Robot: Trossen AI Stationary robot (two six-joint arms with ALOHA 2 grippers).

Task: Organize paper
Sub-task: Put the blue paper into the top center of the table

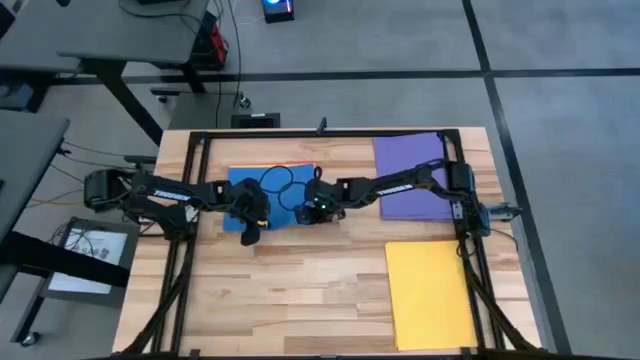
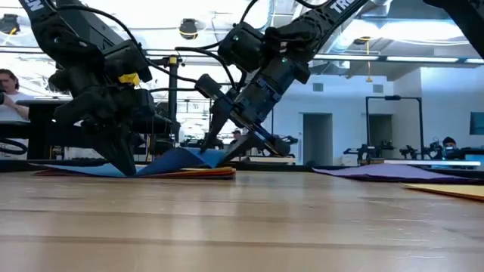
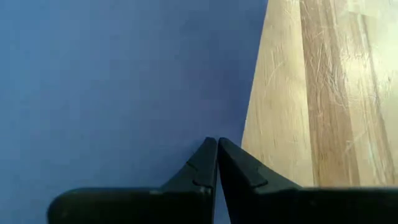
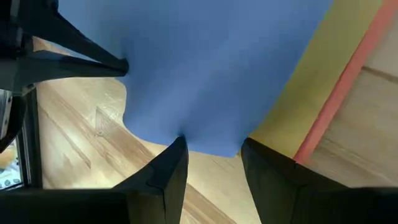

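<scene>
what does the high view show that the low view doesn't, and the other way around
Only the high view shows the layout: the purple sheet at the table's far right with the yellow sheet nearer, and the blue sheet left of centre. Only the low view shows the blue sheet's edge buckled up off the table, and a person in the room behind. Both show the left gripper and right gripper down at the blue sheet.

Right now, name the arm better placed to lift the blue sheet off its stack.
Right. The right pincer is open with the raised edge of the blue sheet between its fingers, while the left pincer is shut and pressing the sheet down.
</scene>
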